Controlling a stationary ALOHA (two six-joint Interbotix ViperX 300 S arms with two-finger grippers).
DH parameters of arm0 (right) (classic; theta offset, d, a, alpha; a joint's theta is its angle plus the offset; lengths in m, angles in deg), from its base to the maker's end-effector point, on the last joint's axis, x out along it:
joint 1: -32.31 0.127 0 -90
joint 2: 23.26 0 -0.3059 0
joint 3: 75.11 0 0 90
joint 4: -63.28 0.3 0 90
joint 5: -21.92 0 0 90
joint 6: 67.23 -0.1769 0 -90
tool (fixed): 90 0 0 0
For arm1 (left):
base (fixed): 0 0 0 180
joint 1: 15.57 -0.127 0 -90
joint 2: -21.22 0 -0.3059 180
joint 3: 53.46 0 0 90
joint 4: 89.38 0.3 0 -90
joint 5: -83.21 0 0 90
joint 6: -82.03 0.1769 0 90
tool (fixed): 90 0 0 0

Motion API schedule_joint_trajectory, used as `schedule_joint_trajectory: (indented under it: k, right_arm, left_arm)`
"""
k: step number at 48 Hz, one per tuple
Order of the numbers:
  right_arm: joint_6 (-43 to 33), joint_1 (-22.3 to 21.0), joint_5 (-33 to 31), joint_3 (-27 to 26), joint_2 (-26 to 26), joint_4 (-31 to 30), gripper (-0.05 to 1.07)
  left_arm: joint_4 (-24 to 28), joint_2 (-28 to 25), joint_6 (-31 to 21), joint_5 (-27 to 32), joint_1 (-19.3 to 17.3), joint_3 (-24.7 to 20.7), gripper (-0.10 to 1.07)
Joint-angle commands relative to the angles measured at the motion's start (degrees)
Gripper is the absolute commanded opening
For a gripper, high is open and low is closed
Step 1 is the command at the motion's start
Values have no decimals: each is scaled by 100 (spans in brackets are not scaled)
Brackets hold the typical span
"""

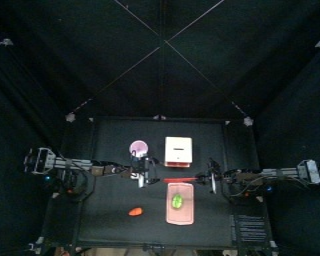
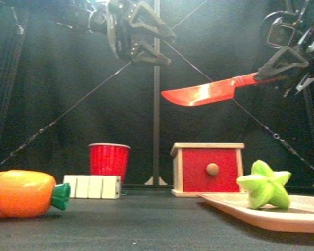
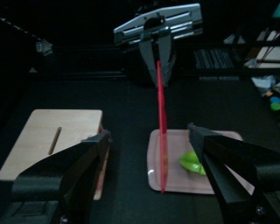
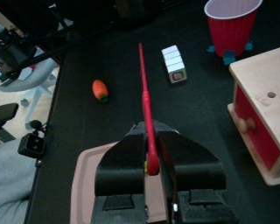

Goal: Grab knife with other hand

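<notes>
Open air lies between the wide-open left gripper point(image 2: 130, 37) and the red knife point(image 2: 206, 92) blade, while the red cup point(image 2: 109, 159), wooden box point(image 2: 207, 168) and carrot point(image 2: 21, 193) sit well below.

Black curtains point(image 1: 43, 60) close in the pen at the back and sides, hanging in soft folds. Thin pale cords point(image 1: 163, 45) cross behind the table in an X, running down to the corners. The black table point(image 1: 109, 200) sits small in the middle, its surface dull and dark. Beyond the jaws, past the curtain edge, the right wrist view catches a sliver of room: cluttered shapes and a dark chair point(image 4: 4, 114), too dim to read.
</notes>
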Motion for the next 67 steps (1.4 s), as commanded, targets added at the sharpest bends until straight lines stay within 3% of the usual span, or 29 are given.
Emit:
schedule_joint_trajectory:
  k: [1, 7, 28, 48, 67]
  right_arm:
    - [0, -9, 26, -53, 18, 35, 31]
    - [0, -9, 26, -53, 18, 44, 31]
    - [0, -9, -9, 0, 18, 229, 31]
    - [0, -9, -18, 18, 9, 299, 31]
    - [0, -9, -18, 18, 9, 299, 31]
  left_arm:
    - [70, 18, 0, 290, 26, -44, 103]
    - [-88, 18, 0, 554, 26, -62, 103]
    - [-149, -281, 97, 659, -26, -141, 103]
    - [-422, -264, 123, 396, -167, -114, 102]
    - [97, -334, 123, 141, -44, -387, 102]
